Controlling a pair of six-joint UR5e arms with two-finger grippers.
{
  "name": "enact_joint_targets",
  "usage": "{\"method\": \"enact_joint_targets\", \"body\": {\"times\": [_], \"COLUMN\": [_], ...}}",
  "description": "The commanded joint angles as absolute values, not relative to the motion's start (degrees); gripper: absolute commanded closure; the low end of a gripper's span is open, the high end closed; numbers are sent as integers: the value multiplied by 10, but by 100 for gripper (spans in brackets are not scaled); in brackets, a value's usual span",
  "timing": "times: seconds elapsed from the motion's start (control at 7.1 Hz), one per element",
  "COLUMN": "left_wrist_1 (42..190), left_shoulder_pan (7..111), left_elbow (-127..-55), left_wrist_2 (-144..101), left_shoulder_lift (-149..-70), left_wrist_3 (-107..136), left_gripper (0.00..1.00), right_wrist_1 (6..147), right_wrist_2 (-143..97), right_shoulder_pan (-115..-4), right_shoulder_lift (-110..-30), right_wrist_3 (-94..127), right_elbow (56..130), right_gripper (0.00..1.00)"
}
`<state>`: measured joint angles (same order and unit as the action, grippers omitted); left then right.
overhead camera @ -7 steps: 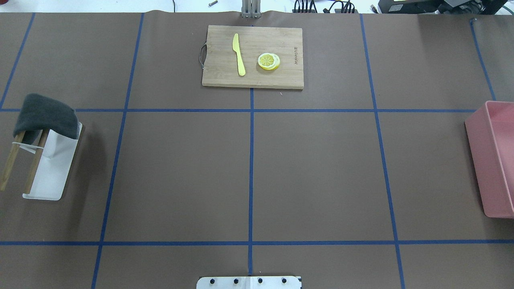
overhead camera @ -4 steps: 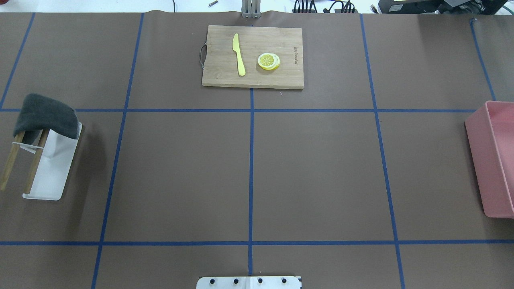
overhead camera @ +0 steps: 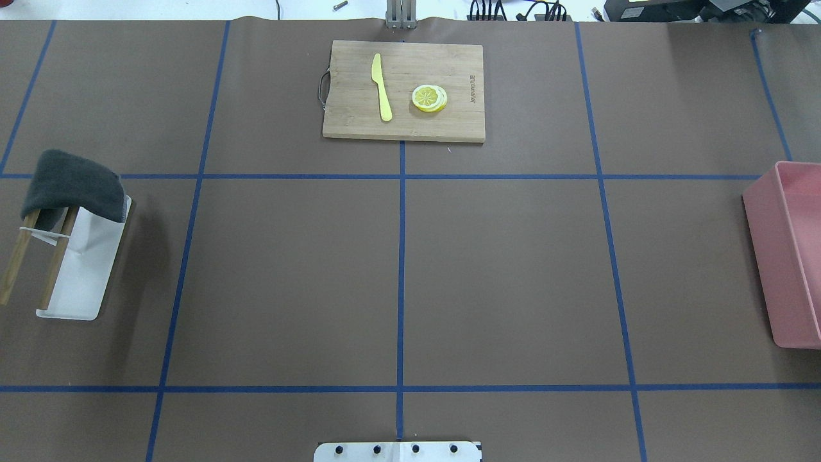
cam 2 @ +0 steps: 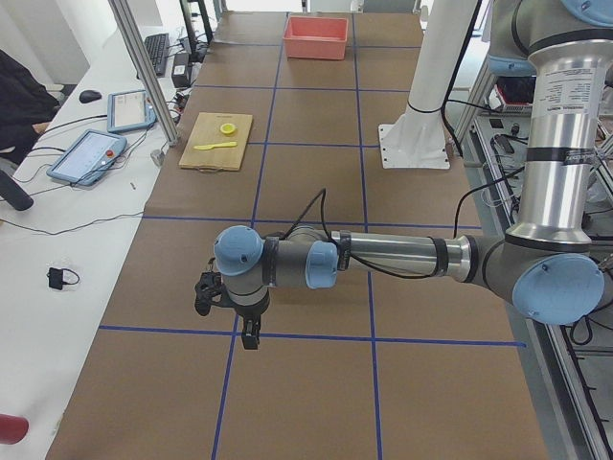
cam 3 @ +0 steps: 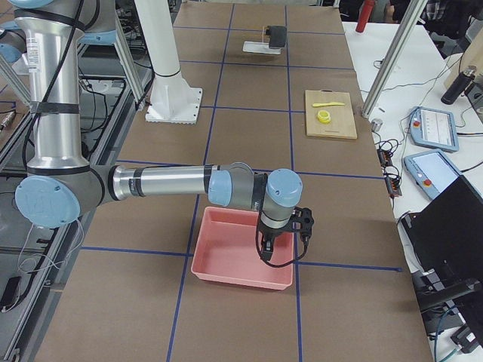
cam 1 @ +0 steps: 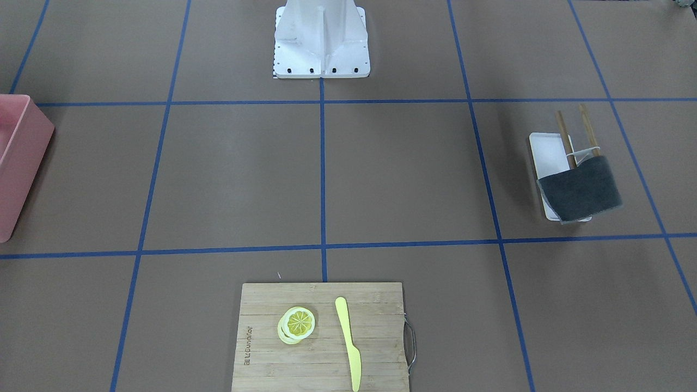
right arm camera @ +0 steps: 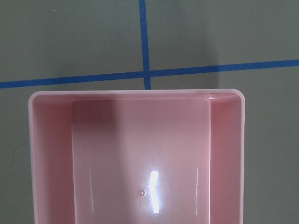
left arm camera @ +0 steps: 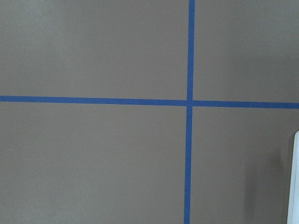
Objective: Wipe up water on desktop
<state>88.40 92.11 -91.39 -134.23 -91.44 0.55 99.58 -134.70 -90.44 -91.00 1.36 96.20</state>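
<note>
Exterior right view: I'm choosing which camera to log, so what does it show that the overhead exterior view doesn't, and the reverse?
Only exterior right shows the right arm, its right gripper hanging above the pink bin, and a teach pendant. Only overhead shows the metal handle on the bamboo cutting board; it crops the bin at the frame edge. Both show the desktop, that board, the yellow knife, lemon slices, and the grey cloth on its rack.

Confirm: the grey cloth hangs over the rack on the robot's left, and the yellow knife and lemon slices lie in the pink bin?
No. The knife and lemon slices lie on the cutting board, not in the pink bin; the overhead view shows it. The cloth does hang over the rack on the robot's left.
</note>
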Motion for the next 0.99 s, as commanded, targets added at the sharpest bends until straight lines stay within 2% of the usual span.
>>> {"method": "enact_joint_targets", "body": {"times": [0.0,0.85], "left_wrist_1": [884,889], "left_shoulder_pan": [920,918], "left_elbow": [-914,-929], "left_wrist_2": [-1339,-1343], "left_shoulder_lift": [-918,-915], "left_wrist_3": [5,5], "left_gripper": [2,2], "right_wrist_1": [996,996], "right_wrist_2": [-1347,-1344], "right_shoulder_pan": [-904,-904], "right_shoulder_lift": [-911,-908], "right_wrist_3": [14,14], "right_elbow": [972,979], "right_gripper": [0,0]}}
